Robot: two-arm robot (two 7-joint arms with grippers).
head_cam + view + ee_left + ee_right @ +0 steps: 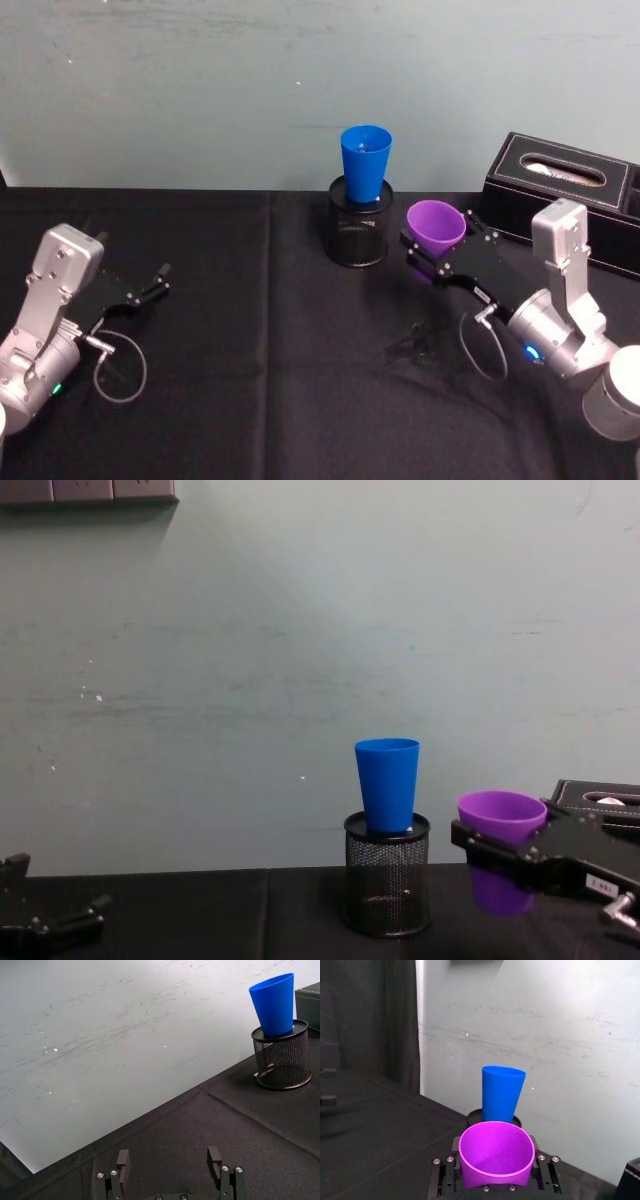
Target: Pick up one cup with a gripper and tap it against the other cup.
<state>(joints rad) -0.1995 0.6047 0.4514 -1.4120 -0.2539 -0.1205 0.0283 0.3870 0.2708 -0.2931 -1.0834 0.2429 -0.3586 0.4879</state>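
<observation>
So, left hand (155,282) is spread & empty, low over the tabletop (250,380). Mid: 1 blue cup (365,160) perched in 1 mesh holder (358,235). Near it on the right, not touching, right hand (432,250) pinches the purple cup (436,224), apparently clear of the tabletop. We reckon a hard tap could topple the blue one, as it's only perched. Count: 2 cups, 2 hands.

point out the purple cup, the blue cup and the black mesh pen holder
purple cup (436,226): head view, inside wall just below the rim
blue cup (388,785): chest view, middle of its side wall
black mesh pen holder (283,1060): left wrist view, its mesh side wall
</observation>
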